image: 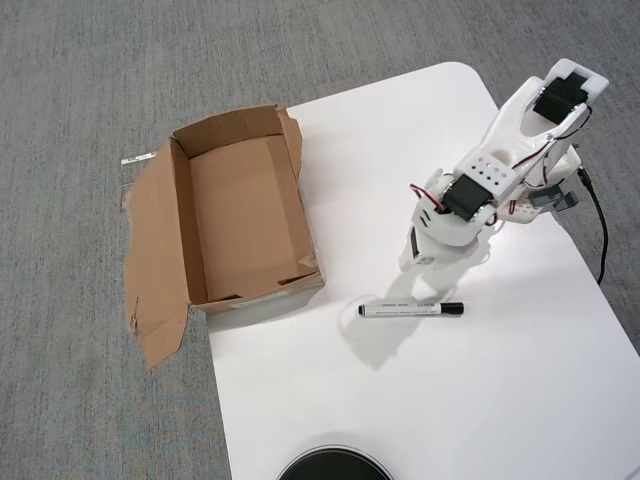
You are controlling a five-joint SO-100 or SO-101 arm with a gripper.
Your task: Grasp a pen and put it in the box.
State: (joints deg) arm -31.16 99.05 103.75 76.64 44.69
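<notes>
Overhead view shows a white worktop [450,400] set over grey carpet [80,60], with the white arm [520,140] reaching in from the upper right. Its fingers [414,256] point down toward the worktop, just above the pen [410,310] as the view shows it, with a small strip of bare surface between them. From this angle the two fingers overlap into one pale shape, so I cannot tell whether they are spread or pressed together; they hold nothing and do not appear to touch the pen. The pen lies flat on the worktop, running left to right, its black cap at the right end and a small dark tip at the left, with the arm's shadow falling across and below it. The box [245,215] sits to the left, at the worktop's left edge and partly over the carpet, open side up and with nothing inside; one wide torn flap sticks out over the carpet at its left. A dark round object [332,465] shows at the bottom edge.
</notes>
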